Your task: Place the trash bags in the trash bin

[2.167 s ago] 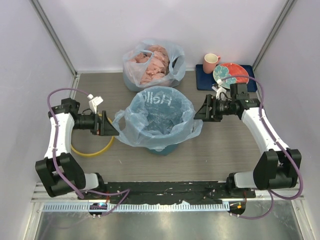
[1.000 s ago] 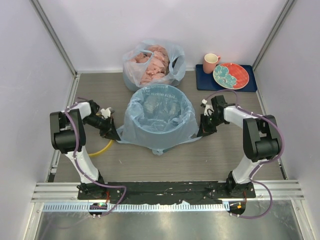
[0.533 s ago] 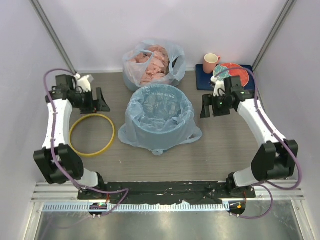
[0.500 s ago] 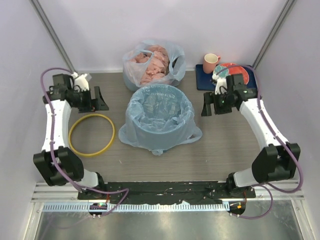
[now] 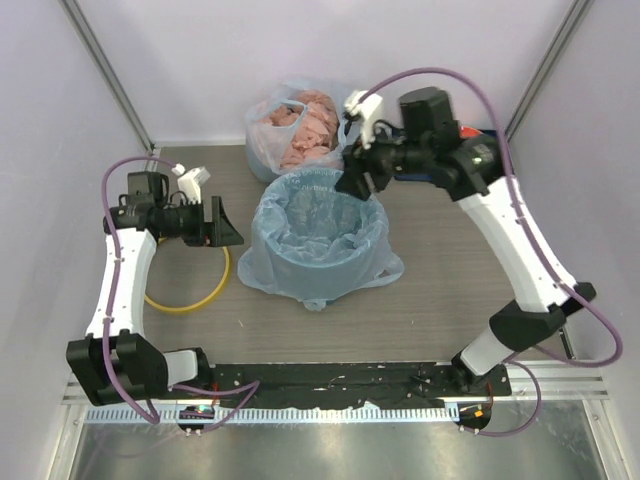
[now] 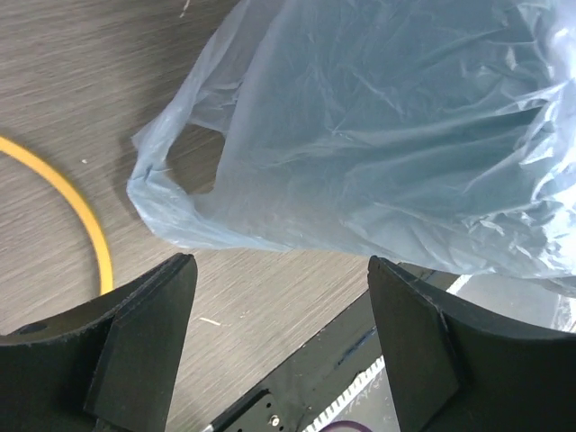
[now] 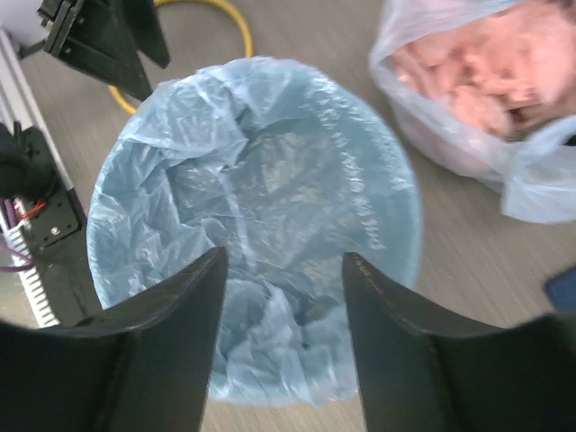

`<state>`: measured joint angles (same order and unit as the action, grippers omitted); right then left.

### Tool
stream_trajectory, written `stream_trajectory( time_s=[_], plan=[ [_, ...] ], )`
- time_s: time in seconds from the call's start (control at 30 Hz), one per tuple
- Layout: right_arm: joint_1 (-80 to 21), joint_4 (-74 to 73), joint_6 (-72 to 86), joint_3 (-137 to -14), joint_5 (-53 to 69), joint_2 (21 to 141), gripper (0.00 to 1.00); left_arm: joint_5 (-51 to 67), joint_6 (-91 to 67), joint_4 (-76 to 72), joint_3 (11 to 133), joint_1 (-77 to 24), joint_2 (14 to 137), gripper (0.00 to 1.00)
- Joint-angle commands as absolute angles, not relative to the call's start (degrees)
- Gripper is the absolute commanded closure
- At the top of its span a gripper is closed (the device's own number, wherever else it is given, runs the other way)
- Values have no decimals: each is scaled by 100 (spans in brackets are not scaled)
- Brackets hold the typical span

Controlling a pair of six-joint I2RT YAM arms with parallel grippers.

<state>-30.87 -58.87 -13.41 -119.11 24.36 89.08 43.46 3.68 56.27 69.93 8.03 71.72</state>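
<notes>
**Overhead view.** The trash bin point(image 5: 372, 216) stands at the middle of the worktop point(image 5: 450, 290). It shows only as a round form beneath the light-blue trash bag point(image 5: 318, 240). The bag lines the bin's inside, folds out over the rim and falls as a loose, crumpled skirt onto the worktop around it. The left gripper point(image 5: 226, 222) hangs roughly level just beside the left flank of the bag, pointing toward it, with its jaws spread and empty. The right gripper point(image 5: 352, 180) is raised over the far rim of the bin, angled down and inward. Its jaws are likewise parted with nothing between them. A yellow ring point(image 5: 185, 298) lies flat on the worktop left of the bin, partly under the left arm point(image 5: 125, 270). A clear bag of pink lumps point(image 5: 300, 130) sits behind the bin, near the back wall point(image 5: 300, 50).

**Left wrist view.** Only bare worktop and the black rail and white toothed strip at its edge lie between the two dark fingers point(image 6: 135, 342). Beyond them the bag's handle loop point(image 6: 148, 193) rests on the wood with an oval hole through it, apart from both fingers. An arc of the yellow ring crosses the left side.

**Right wrist view.** The fingers point(image 7: 423, 360) frame the lined mouth of the bin from above and touch no film. The left gripper appears in the upper left corner and the clear bag of pink lumps in the upper right.
</notes>
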Motion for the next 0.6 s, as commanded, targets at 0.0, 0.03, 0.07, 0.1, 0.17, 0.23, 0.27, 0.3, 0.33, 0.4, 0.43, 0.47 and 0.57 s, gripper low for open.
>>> stream_trajectory(
  time_s=[0.0, 0.03, 0.07, 0.1, 0.17, 0.23, 0.27, 0.3, 0.33, 0.4, 0.43, 0.47, 0.57],
  plan=[
    [-3840, -5898, -1380, -11971, 1881, 9649, 46, 4843, 167, 5098, 6733, 782, 7224, 20],
    [-3963, -5828, -1397, -11979, 1837, 9772, 49, 4869, 150, 5063, 6698, 774, 7242, 20],
    [-4173, -5801, -1397, -11979, 1645, 9869, 54, 4843, 106, 5019, 6671, 773, 7268, 20],
    [-4297, -5775, -1432, -11979, 1530, 10088, 56, 4808, 71, 4975, 6584, 782, 7269, 20],
    [-4481, -5783, -1468, -11918, 1224, 10300, 62, 4764, 44, 4878, 6513, 782, 7277, 20],
    [-4517, -5818, -1476, -11778, 1152, 10573, 66, 4755, 26, 4852, 6425, 782, 7330, 20],
    [-4526, -5810, -1494, -11551, 1012, 10634, 67, 4737, 35, 4843, 6407, 782, 7374, 20],
    [-4535, -5757, -1503, -11401, 941, 10661, 69, 4737, 35, 4843, 6372, 782, 7400, 20],
    [-4535, -5661, -1564, -11243, 862, 10670, 70, 4772, 26, 4843, 6363, 782, 7409, 18],
    [-4535, -5512, -1652, -10716, 678, 10652, 71, 4851, -122, 4782, 6337, 782, 7409, 18],
    [-4535, -5380, -1687, -10549, 677, 10635, 72, 4886, -149, 4755, 6320, 782, 7418, 17],
    [-4535, -5309, -1687, -10251, 685, 10626, 72, 4939, -167, 4729, 6311, 782, 7435, 17],
    [-4535, -4879, -1687, -9723, 808, 10574, 75, 5053, -202, 4693, 6293, 782, 7532, 18]
  ],
)
